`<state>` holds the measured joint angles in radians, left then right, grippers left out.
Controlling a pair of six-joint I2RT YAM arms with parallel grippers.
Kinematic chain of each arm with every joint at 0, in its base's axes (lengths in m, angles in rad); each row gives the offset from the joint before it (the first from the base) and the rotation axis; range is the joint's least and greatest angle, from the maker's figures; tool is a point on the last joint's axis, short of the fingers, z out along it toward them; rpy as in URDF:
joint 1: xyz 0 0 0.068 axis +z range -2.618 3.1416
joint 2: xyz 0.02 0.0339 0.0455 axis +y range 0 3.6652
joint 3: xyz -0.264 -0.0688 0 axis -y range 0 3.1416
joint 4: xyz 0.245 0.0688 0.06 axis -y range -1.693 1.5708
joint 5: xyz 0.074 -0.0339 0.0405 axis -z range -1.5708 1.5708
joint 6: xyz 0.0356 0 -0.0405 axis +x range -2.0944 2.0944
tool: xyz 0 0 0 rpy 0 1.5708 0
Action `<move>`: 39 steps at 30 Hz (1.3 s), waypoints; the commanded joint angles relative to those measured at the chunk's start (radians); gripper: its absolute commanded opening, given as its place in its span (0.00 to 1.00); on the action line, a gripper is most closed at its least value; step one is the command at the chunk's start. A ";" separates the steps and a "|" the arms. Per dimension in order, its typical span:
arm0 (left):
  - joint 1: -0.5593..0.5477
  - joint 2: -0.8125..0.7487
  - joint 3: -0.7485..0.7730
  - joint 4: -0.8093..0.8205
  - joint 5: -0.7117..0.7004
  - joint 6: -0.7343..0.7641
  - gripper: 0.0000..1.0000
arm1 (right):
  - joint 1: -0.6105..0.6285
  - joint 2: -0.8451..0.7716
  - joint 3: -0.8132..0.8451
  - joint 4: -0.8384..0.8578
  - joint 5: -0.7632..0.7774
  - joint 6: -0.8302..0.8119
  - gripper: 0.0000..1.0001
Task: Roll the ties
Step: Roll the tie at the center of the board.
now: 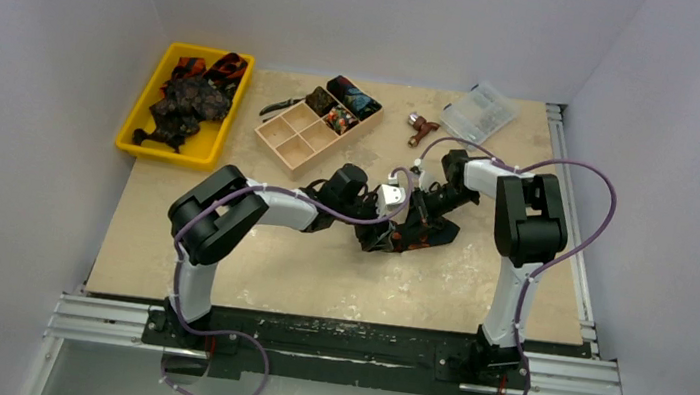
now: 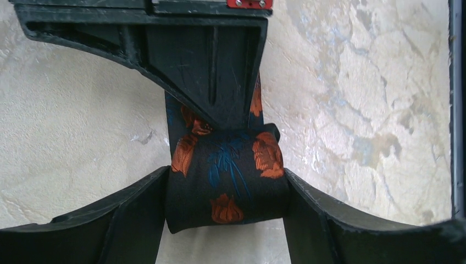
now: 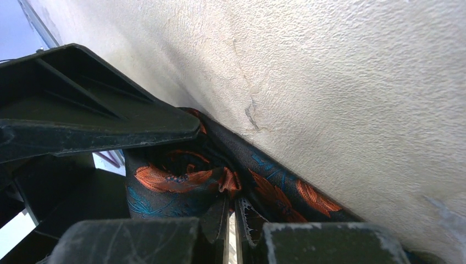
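Currently your left gripper clamps the rolled dark satin orange-flowered tie on the mottled beige tabletop; right gripper, pinched on its tail, crowds the roll.

Robotics lab test cell. Two robot arms bolted side by side to alu rails at near edge of a scuffed, stained tabletop, boxed in w/ plain white walls left, right & back. Purple cables loop loose off the arms. Props at the back: yellow bin of ties, divided tray.
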<state>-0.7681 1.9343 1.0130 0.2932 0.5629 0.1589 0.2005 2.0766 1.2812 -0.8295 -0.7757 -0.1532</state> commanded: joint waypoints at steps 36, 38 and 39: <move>-0.103 0.131 0.207 -0.497 -0.315 0.240 0.30 | -0.047 -0.065 0.059 -0.099 -0.220 -0.060 0.53; -0.103 0.135 0.214 -0.507 -0.309 0.234 0.31 | -0.043 -0.048 0.065 -0.100 -0.214 -0.070 0.44; -0.102 0.136 0.217 -0.511 -0.304 0.232 0.31 | -0.044 -0.035 0.068 -0.104 -0.205 -0.079 0.38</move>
<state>-0.8665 1.9953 1.2411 -0.0555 0.3069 0.3649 0.1455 2.0102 1.3216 -0.9314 -0.9386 -0.2203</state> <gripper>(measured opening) 0.400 0.465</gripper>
